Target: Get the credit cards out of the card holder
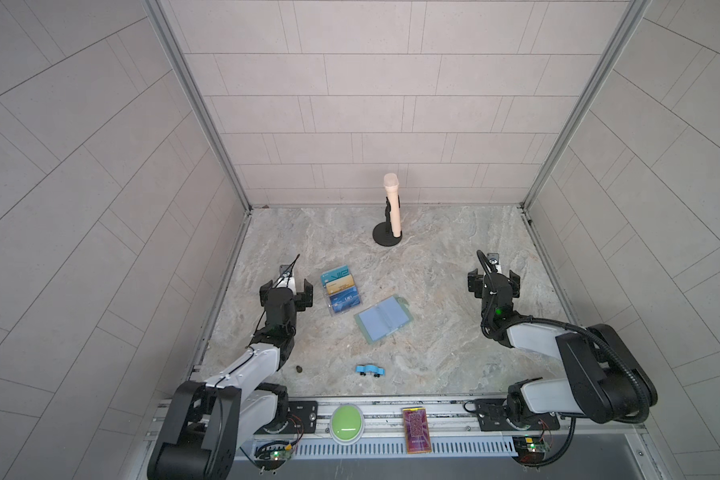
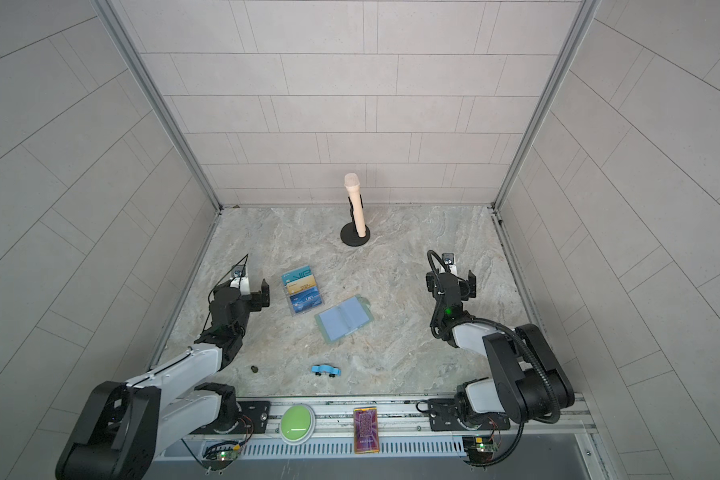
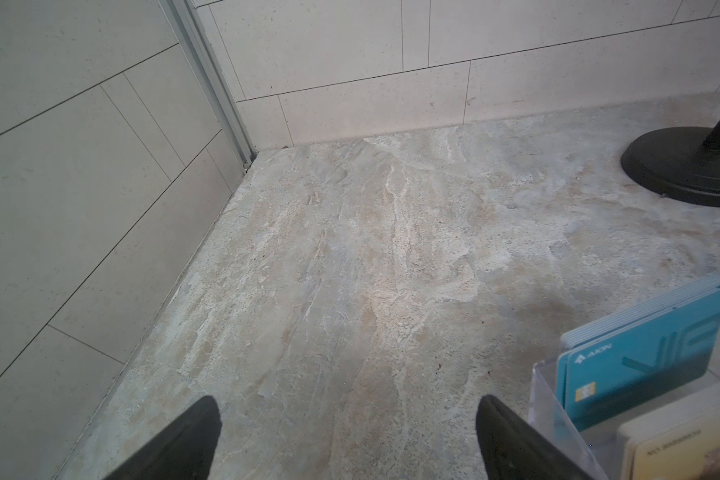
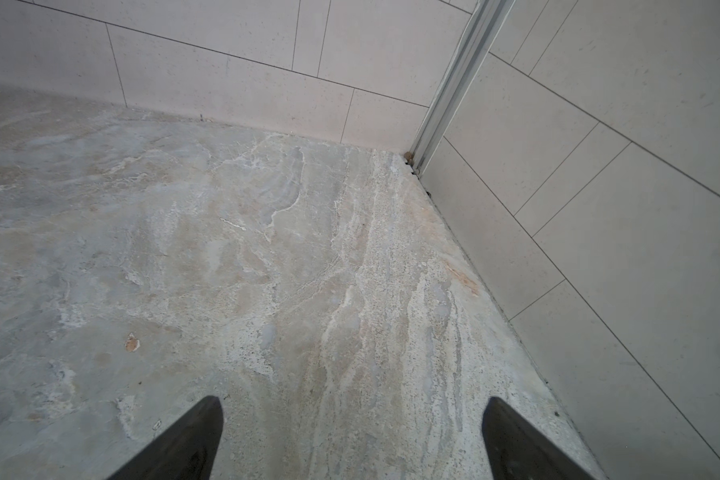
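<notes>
The mint-green card holder point(image 1: 383, 318) point(image 2: 344, 318) lies open on the marble table in both top views, showing light-blue pages. I cannot tell whether cards sit in them. To its left is a clear tiered stand point(image 1: 341, 293) point(image 3: 553, 399). In its back tier, several plain light-blue credit cards point(image 3: 649, 309) stand behind a teal VIP card point(image 3: 641, 365). My left gripper point(image 1: 285, 286) point(image 2: 246, 286) point(image 3: 348, 415) is open and empty just left of the stand. My right gripper point(image 1: 494, 276) point(image 2: 450, 276) point(image 4: 352, 415) is open and empty over bare table at the far right.
A beige microphone point(image 1: 392, 203) on a black round base point(image 3: 682, 166) stands at the back centre. A blue toy car point(image 1: 370, 370) and a small dark object point(image 1: 298, 368) lie near the front. A green button point(image 1: 346, 422) sits on the front rail. Walls enclose three sides.
</notes>
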`<state>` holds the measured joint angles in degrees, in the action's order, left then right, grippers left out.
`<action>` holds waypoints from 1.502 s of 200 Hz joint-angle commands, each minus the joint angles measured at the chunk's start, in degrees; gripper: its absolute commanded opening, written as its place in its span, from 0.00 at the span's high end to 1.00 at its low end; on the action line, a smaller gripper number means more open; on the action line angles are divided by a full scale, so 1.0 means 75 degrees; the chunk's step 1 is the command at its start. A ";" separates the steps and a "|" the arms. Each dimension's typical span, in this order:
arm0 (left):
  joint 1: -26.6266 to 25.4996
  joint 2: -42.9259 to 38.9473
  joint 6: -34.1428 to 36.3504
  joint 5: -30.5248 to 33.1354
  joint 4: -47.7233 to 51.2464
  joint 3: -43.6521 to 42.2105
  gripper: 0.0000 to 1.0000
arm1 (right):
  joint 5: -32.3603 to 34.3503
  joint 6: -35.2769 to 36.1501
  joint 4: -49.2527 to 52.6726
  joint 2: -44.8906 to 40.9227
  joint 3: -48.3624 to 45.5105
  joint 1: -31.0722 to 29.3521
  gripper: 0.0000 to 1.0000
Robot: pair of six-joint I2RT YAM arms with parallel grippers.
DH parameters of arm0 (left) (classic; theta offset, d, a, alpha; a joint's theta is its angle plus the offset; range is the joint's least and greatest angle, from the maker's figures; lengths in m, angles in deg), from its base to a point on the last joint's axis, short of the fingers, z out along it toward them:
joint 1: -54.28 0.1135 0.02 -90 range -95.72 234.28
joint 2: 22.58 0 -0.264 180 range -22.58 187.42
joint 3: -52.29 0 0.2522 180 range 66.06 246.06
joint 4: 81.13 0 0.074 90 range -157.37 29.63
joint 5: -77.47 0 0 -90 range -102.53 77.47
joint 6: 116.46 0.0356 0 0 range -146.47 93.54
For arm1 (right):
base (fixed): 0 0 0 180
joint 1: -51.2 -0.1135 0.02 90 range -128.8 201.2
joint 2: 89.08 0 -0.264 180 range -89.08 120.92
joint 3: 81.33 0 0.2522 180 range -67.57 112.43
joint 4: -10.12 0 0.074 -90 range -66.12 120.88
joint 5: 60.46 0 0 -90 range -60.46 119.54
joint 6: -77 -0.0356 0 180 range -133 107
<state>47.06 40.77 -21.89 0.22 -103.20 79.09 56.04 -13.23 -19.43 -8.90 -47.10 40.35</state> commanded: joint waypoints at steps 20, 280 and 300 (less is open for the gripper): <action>0.0135 0.0730 0.0074 -0.0634 -0.0963 0.0485 0.00 | -0.0037 0.0202 -0.1490 0.0847 -0.0088 0.0044 0.01; 0.0462 0.2787 -0.0480 -0.1068 -0.2464 0.1027 0.00 | -0.1065 -0.0237 -0.0976 0.1262 0.0303 0.0650 0.01; 0.0449 0.2789 -0.0458 -0.1051 -0.2464 0.1026 0.00 | -0.1062 -0.0238 -0.0965 0.1262 0.0306 0.0650 0.01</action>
<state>50.40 61.95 -25.21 -7.62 -119.88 86.39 47.89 -15.02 -26.77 0.66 -45.51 45.00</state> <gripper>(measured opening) 0.998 0.995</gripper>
